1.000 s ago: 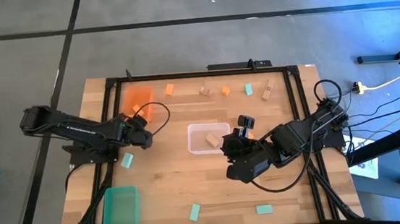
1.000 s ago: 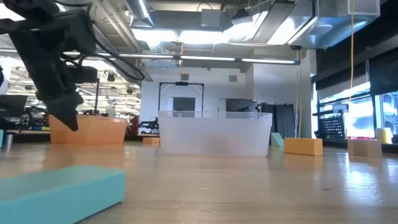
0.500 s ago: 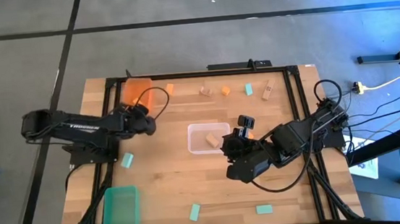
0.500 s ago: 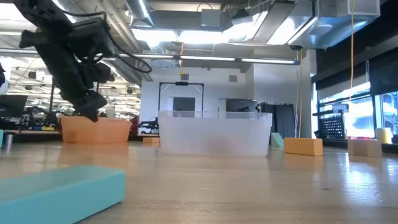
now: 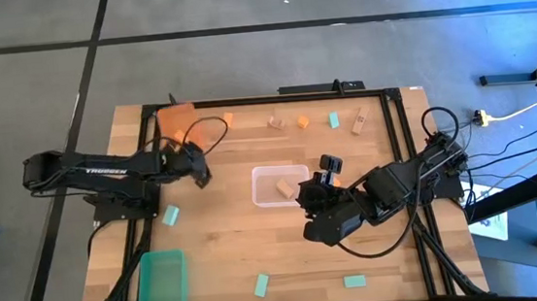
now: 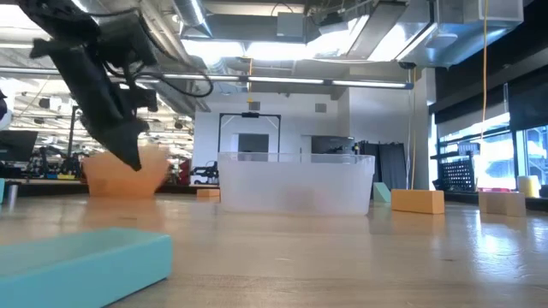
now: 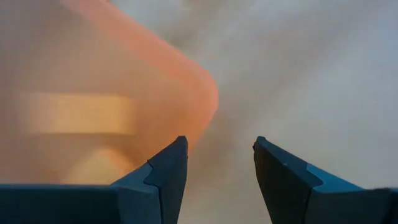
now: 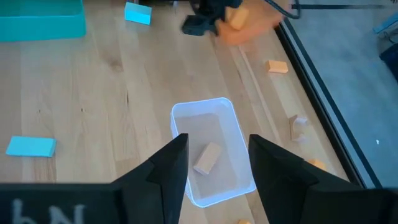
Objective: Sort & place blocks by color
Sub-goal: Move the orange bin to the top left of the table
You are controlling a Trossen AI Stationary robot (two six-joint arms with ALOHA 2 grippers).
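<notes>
Pushed toward the bench's (image 5: pixel 226 222) far corner, the orange bin (image 5: pixel 177 125) lies against the left gripper's (image 5: pixel 201 172) spread jaws, while the right gripper's (image 5: pixel 326 178) jaws stand spread over the clear bin (image 5: pixel 265 198).

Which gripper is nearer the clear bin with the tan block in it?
Right. The right gripper hangs just beside the clear bin; the left gripper is farther off, by the orange bin.

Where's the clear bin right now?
In the high view the clear bin sits mid-table, one tan block inside, just left of the right gripper.
</notes>
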